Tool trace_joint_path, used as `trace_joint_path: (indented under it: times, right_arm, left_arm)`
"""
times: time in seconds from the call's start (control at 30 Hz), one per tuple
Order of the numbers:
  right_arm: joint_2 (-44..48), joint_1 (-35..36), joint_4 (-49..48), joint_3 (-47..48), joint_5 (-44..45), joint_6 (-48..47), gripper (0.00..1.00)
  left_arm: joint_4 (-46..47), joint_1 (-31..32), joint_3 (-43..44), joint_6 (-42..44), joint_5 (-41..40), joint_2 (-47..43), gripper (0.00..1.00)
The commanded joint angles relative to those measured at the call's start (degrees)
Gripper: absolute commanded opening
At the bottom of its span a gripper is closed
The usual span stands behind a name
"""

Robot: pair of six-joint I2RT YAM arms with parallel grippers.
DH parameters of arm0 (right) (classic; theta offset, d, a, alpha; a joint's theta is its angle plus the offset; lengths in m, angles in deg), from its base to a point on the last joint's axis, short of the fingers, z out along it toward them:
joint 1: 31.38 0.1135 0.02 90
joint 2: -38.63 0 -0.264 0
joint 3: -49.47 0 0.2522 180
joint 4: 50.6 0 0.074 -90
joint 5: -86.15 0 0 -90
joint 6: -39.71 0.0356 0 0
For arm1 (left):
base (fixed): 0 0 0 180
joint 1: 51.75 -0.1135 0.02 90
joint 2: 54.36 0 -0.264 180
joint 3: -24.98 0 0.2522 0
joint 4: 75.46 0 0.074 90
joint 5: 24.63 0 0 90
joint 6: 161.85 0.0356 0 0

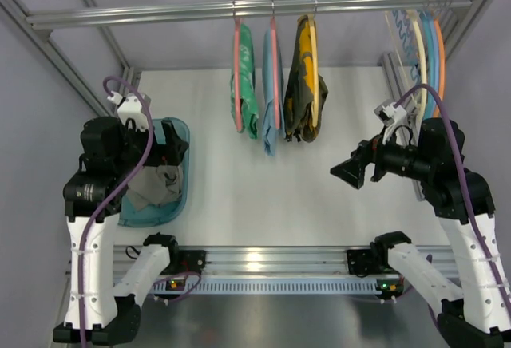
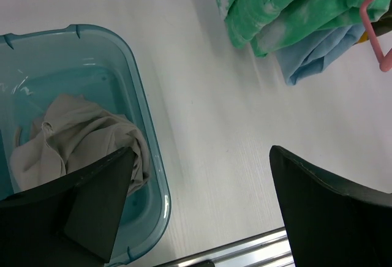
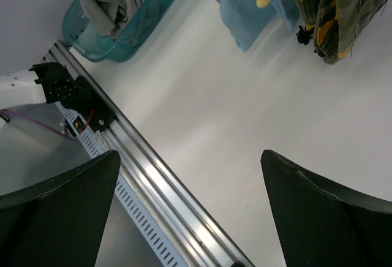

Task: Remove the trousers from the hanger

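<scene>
Nearest me, the left arm's black two-finger gripper (image 2: 199,175) has its jaws spread wide with nothing between them, hovering over the translucent teal plastic tub (image 2: 144,126) by the left edge of the white worktop (image 1: 255,180), a crumpled grey cloth (image 2: 73,138) lying inside. Right arm's black gripper (image 1: 349,172), same story: fingers wide apart, empty, forearm reaching in from the right edge and pointing leftward above the worktop. Now the target: the green soft trousers with pale mottled patches (image 1: 246,100) hang folded over the thin salmon-pink plastic hanger (image 1: 237,61), leftmost of three on the aluminium rail (image 1: 160,14) above the far edge, just beside a light blue garment (image 1: 269,128). I judge that fabric light, limp and bunchy; it should slide off the bar under a pull, though the hanger will likely swing. I'd pinch the thick folded lower end, well below the bar, and steady the hanger with the other gripper.
</scene>
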Motion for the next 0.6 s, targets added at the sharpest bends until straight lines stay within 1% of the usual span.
trace_joint_path:
  times: [0.0,0.07,0.2,0.27,0.33,0.37,0.4,0.47,0.5,0.57]
  right_arm:
    - [-0.79,0.81,-2.94,3.14,-0.12,0.33,0.99]
    - [-1.66,0.9,-3.2,3.4,-0.12,0.42,0.99]
    - [-3.16,0.81,-2.77,5.24,-0.12,-0.02,0.99]
    - [-4.04,0.9,-2.33,6.21,0.14,-0.29,0.99]
    - [-5.26,0.9,-1.89,7.7,0.4,-0.81,0.99]
    - [-5.7,0.9,-1.8,8.58,0.49,-0.9,1.0]
    - [-5.97,0.9,-1.88,8.85,0.58,-0.9,0.99]
    - [-6.94,0.9,-1.88,9.72,0.58,-0.9,0.99]
    - [-7.11,0.9,-1.97,9.99,0.58,-0.9,1.0]
    - [-7.9,0.81,-1.97,10.78,0.84,-0.9,0.99]
  left_arm:
    - [3.18,0.05,3.87,-1.07,1.01,1.92,0.98]
    - [3.27,0.05,7.28,-2.74,3.02,4.72,0.98]
    - [5.37,0.05,12.3,-6.69,10.14,8.94,0.98]
    - [7.3,0.05,14.41,-11.87,12.07,10.27,0.98]
    - [11.86,0.05,15.3,-15.82,13.48,11.94,0.96]
    - [13.89,0.05,15.48,-16.62,15.84,12.73,0.96]
    - [18.43,0.05,15.48,-18.98,17.17,13.09,0.96]
    - [23.11,0.05,15.04,-21.37,19.63,14.4,0.96]
    - [25.83,0.05,14.86,-22.77,22.78,14.93,0.97]
    - [33.21,0.05,13.73,-28.56,27.09,16.51,0.96]
